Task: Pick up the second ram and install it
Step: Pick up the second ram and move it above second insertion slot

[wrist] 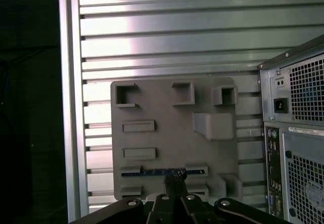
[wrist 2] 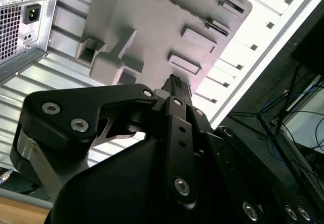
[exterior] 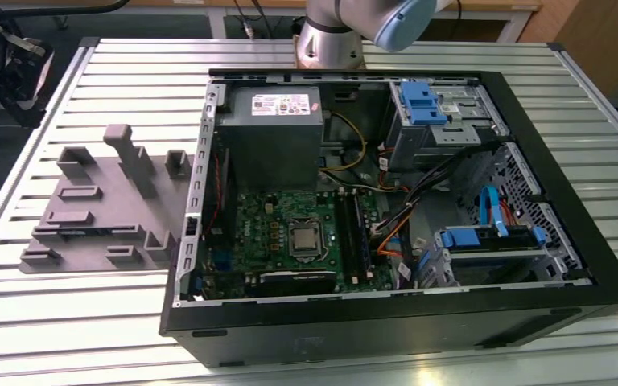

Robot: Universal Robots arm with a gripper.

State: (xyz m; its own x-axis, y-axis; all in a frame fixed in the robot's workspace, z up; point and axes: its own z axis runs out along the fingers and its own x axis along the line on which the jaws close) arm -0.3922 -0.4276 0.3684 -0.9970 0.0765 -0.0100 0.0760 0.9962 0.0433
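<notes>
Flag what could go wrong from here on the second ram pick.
1. The second ram stands on edge in a narrow slot of the grey fixture. The tool has only that thin edge to aim at, so a slight offset could strike the slot walls or tilt the board.
2. In the exterior view, loose cables lie right beside the memory slots and might snag the board during seating.

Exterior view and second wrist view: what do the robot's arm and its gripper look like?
In the exterior view the arm is a silver-grey metal cylinder with a pale blue joint cap. In the second wrist view the gripper is matte black, built of flat bar links with rounded ends and pinned by silver socket-head screws. A bare grey metal piece sits at one side.
</notes>
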